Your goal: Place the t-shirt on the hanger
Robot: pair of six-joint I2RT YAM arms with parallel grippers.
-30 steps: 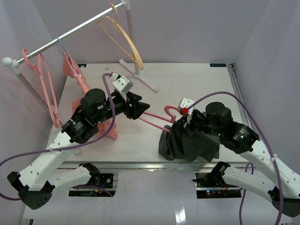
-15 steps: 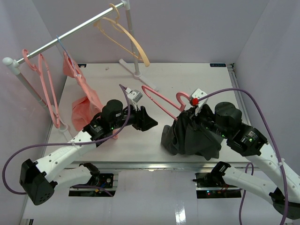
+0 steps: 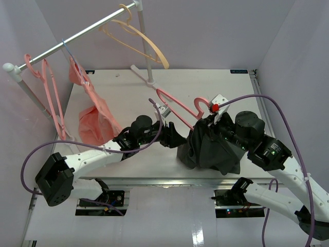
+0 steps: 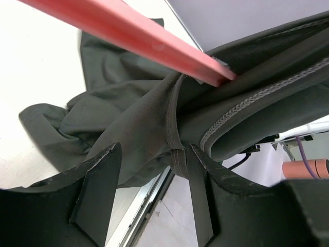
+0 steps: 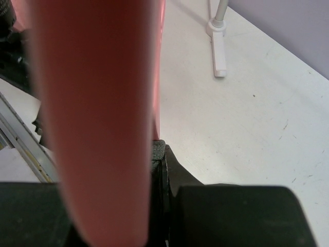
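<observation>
The t-shirt [image 3: 211, 149] is bunched at about 5 o'clock on the counter [image 3: 205, 85], its lower folds resting near the front edge. It is draped over the hanger [image 3: 177, 105], whose bare arm sticks out of the cloth toward 10 o'clock. The right hand [image 3: 208, 115], at the shirt's 12 o'clock, is clenched on the hanger near its hook, while the left hand [image 3: 174, 138] sits at the shirt's 9 o'clock with its fingers [image 4: 97, 190] spread apart, a seamed fold of cloth lying between them just under the hanger's bar.
</observation>
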